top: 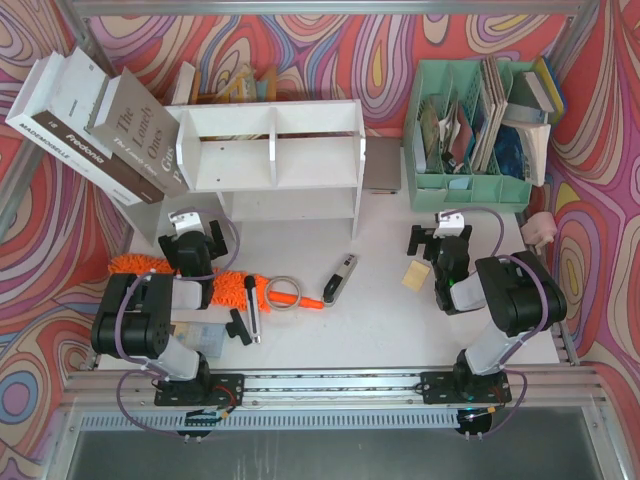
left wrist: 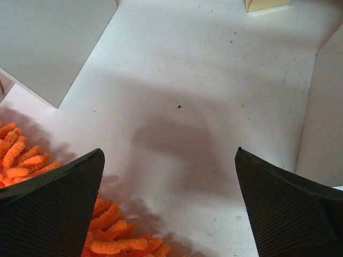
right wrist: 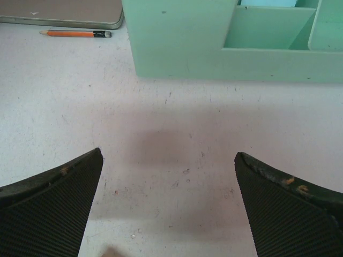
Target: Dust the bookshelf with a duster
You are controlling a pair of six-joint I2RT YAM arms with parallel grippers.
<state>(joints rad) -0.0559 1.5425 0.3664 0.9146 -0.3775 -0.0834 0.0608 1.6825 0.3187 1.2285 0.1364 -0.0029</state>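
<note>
Left gripper [left wrist: 169, 160], right gripper [right wrist: 169, 160]: jaws released, empty. Left hangs at the duster [top: 232, 288] fluff. Pinching fluff, not handle [top: 305, 299], risks slipping. Sweeping the bookshelf [top: 270, 150] could topple the leaning books [top: 110, 130].

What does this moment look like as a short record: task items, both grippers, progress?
bookshelf: white, two tiers, upright at the back of the table
duster: lying flat on the table in front of the bookshelf, left arm crossing above it, handle pointing right
left gripper: open, empty, orange fluff beside one finger
right gripper: open, empty, above bare table, facing the green organiser
progress: duster not yet picked up
</note>
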